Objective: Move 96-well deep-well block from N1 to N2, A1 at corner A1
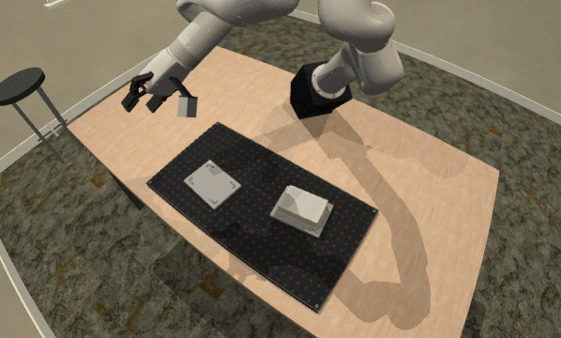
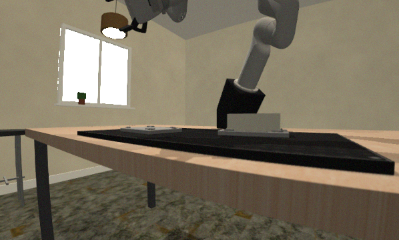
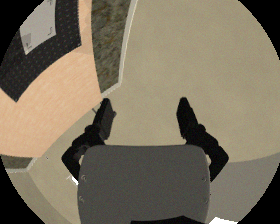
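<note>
The white deep-well block (image 1: 302, 209) stands flat on nest N1 on the right part of the black baseplate (image 1: 262, 211). In the low side view the block (image 2: 253, 123) sits on its nest plate. The empty nest N2 (image 1: 212, 184) lies on the left part of the plate, with corner locators; it also shows in the side view (image 2: 150, 129) and at the upper left of the wrist view (image 3: 39, 24). My gripper (image 1: 142, 96) is open and empty, high in the air over the table's far left edge, far from both nests. The wrist view shows its fingers spread wide against the wall.
The arm's black base (image 1: 318, 91) stands on the wooden table behind the baseplate. A black stool (image 1: 18, 85) stands on the floor off the table's left end. A lamp (image 2: 113, 24) hangs near the gripper in the side view.
</note>
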Controlling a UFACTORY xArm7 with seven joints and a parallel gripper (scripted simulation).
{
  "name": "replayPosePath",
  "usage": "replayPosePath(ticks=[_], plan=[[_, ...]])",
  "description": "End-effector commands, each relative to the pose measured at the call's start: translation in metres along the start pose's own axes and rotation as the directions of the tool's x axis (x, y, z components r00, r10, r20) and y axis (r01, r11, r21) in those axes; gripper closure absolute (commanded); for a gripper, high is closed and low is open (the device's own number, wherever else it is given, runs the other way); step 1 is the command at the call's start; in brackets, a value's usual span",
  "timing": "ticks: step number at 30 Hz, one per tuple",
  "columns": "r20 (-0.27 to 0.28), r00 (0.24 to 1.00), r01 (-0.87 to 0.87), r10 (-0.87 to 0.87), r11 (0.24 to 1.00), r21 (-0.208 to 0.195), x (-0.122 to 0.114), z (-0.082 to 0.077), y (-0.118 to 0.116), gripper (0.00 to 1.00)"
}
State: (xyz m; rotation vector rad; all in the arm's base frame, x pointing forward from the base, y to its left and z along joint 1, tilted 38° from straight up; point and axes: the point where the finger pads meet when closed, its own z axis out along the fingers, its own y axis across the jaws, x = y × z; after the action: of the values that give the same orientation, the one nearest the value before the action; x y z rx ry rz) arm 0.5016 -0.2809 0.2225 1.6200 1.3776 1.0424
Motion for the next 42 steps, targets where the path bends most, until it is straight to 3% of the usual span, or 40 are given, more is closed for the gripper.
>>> replayPosePath(ticks=[1, 17, 19, 31, 32, 41, 42], plan=[[0.003, 1.0, 0.001, -0.001, 1.0, -0.003, -0.002, -0.001, 0.002, 0.0], [0.003, 1.0, 0.001, -0.001, 1.0, -0.003, -0.002, -0.001, 0.002, 0.0], [0.042, 0.998, 0.04, -0.039, 0.999, -0.02, 0.004, 0.002, 0.009, 0.0], [0.101, 0.991, 0.088, -0.085, 0.996, -0.032, 0.044, 0.015, 0.047, 0.0], [0.121, 0.988, 0.099, -0.095, 0.995, -0.028, 0.049, 0.015, 0.049, 0.0], [0.134, 0.986, 0.103, -0.1, 0.995, -0.017, 0.081, 0.017, 0.061, 0.0], [0.139, 0.985, 0.1, -0.099, 0.995, 0.002, 0.086, 0.017, 0.062, 0.0]])
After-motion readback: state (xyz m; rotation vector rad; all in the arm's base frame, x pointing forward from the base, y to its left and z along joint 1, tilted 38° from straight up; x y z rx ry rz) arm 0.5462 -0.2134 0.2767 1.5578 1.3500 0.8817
